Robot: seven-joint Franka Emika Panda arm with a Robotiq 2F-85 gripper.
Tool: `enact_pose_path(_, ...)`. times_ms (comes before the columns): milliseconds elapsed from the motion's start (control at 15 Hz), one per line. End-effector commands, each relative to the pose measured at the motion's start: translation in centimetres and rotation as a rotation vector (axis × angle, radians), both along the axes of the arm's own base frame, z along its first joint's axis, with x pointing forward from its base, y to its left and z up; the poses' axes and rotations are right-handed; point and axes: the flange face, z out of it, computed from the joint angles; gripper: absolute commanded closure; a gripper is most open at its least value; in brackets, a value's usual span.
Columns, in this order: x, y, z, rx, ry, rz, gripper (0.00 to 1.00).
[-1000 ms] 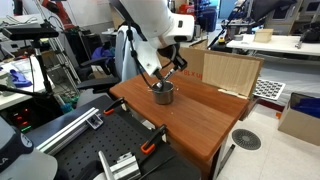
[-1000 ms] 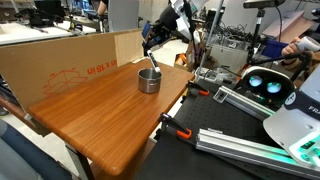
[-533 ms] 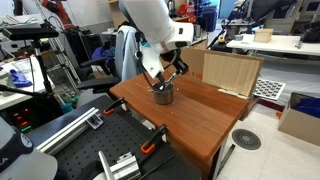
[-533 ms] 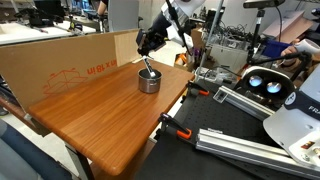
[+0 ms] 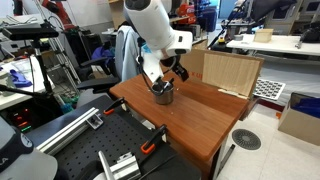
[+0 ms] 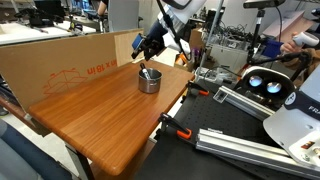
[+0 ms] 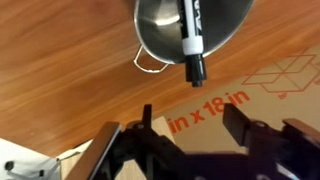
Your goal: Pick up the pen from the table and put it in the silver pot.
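Observation:
The silver pot [image 7: 160,25] stands on the reddish-brown table [image 7: 60,70], near its far end in both exterior views [image 5: 163,93] [image 6: 149,81]. The black pen [image 7: 190,35] with a whitish band leans inside the pot, its dark end poking over the rim. My gripper [image 7: 190,115] hangs open just above the pot, apart from the pen, with nothing between its fingers. It also shows from outside, where the gripper [image 6: 150,47] hovers over the pot.
A large cardboard box [image 6: 70,60] with red print lines the table's long side right behind the pot. Orange-handled clamps [image 6: 178,128] grip the edge of the black board beside the table. A light wooden box [image 5: 228,70] stands beyond the table's far end.
The jaws were shut on the pen over the pot; they have opened, and the gripper has come down a little. The pen now rests in the pot.

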Motion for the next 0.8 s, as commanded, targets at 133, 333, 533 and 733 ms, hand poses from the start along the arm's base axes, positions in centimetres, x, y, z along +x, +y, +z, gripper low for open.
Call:
enact_pose_path(133, -0.8, 0.1, 1.0, -0.014, 0.013, -0.024, 0.00)
enact_pose_path(333, -2.9, 1.1, 0.4, -0.025, 0.105, -0.034, 0.00)
enact_pose_path(533, -5.6, 1.4, 1.2, -0.004, 0.132, -0.032, 0.00)
enact_pose_path(733, -7.2, 1.1, 3.8, 0.024, 0.098, -0.044, 0.00)
